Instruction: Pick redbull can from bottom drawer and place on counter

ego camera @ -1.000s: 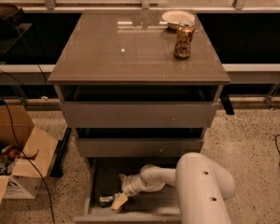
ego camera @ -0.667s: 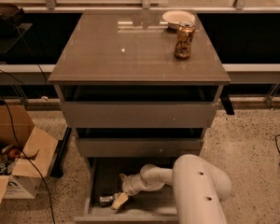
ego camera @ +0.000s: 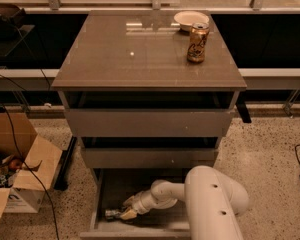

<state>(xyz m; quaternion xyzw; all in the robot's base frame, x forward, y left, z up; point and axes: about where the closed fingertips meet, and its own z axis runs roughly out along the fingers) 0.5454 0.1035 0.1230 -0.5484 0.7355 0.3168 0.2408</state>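
In the bottom drawer (ego camera: 106,191), the redbull can (ego camera: 112,214) lies beside the tool (ego camera: 128,213).

Glossy, smooth grey-brown counter (ego camera: 140,59), mirroring the lights like polished laminate. Matt grey fronts on the two upper drawers (ego camera: 150,122); same dull grey finish on the walls of the bottom drawer (ego camera: 103,191). Low in that drawer, at its front left: silvery redbull can (ego camera: 112,214), bare metal with a faint sheen, and the gripper (ego camera: 126,213) just beside it, pale tan and matt. Smooth satin-white shell on the arm (ego camera: 215,204), plastic by the look. At the counter's back right: shiny orange-gold can (ego camera: 197,42), metal, and a smooth, pale bowl (ego camera: 191,20). Left of the cabinet: matt brown cardboard box (ego camera: 35,169). Speckled, stone-like floor (ego camera: 270,154), slightly polished.
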